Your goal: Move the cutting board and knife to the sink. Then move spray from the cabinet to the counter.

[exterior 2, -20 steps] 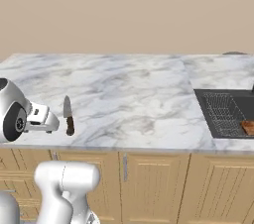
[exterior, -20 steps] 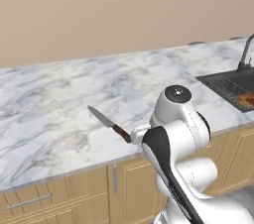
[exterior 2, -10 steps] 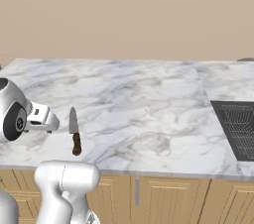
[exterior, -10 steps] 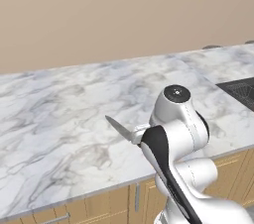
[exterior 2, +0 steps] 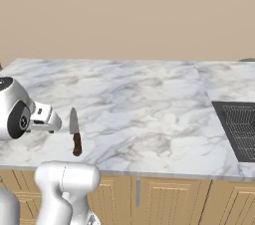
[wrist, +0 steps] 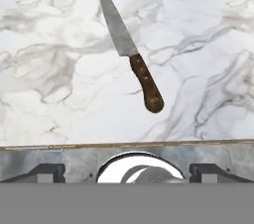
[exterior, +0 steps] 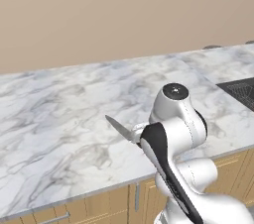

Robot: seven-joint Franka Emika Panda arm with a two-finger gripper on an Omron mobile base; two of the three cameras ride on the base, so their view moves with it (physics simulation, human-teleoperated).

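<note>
No text, label, brand, number or sign could be read anywhere in these pictures.

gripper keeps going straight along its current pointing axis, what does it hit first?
Most likely the knife, lying flat on the white marble counter. The open gripper looks down at it, with the dark brown handle nearest the line. Depth is unclear, so it could meet bare marble just beside the handle.
</note>
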